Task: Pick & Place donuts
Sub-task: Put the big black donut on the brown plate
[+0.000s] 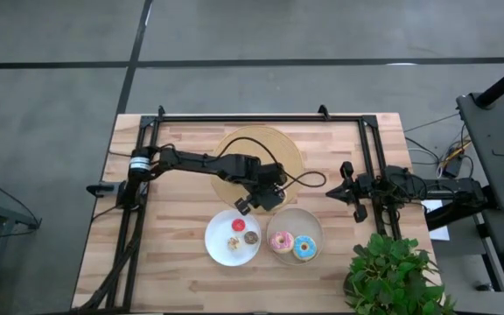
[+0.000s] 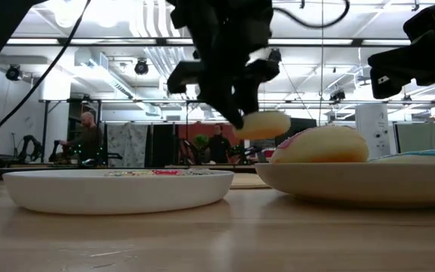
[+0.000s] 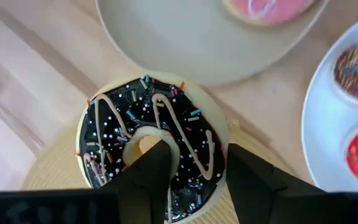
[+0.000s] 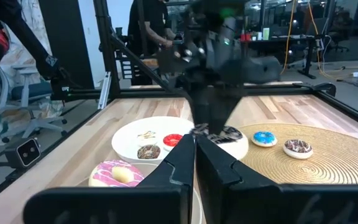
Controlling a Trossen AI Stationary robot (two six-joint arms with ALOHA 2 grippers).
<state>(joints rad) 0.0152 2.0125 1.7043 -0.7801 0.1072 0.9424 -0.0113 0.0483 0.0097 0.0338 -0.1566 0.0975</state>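
Chocolate donut (image 3: 149, 149), dark-iced with pale zigzag lines and sprinkles, sits clamped in the left gripper (image 3: 194, 180): one finger goes through its hole and the other presses on its outer edge. In the low view the donut (image 2: 261, 124) hangs clear of the surface (image 1: 173, 271), above the gap between the two plates. From above, the left gripper (image 1: 254, 202) is at the near edge of the round wooden board (image 1: 234, 140), just beyond the plates.

The left white plate (image 1: 217, 249) holds three tiny donuts: a red one (image 1: 238, 225), a brown one (image 1: 251, 237) and a tan one (image 1: 234, 242). The right plate (image 1: 313, 220) touches or nearly touches it and holds the pink donut (image 1: 280, 241) with the light blue donut (image 1: 304, 248) just to its right.

In the right wrist view, two more small donuts lie on the board (image 4: 340, 168): a blue one (image 4: 265, 137) and, just beside it, a dark one with pale icing (image 4: 299, 147).

The right gripper (image 1: 332, 193) waits at the right side of the surface, well apart from the plates, with its fingers (image 4: 219, 163) pressed together on nothing. A potted plant (image 1: 392, 271) stands at the near right corner. People show in the room far behind the surface.
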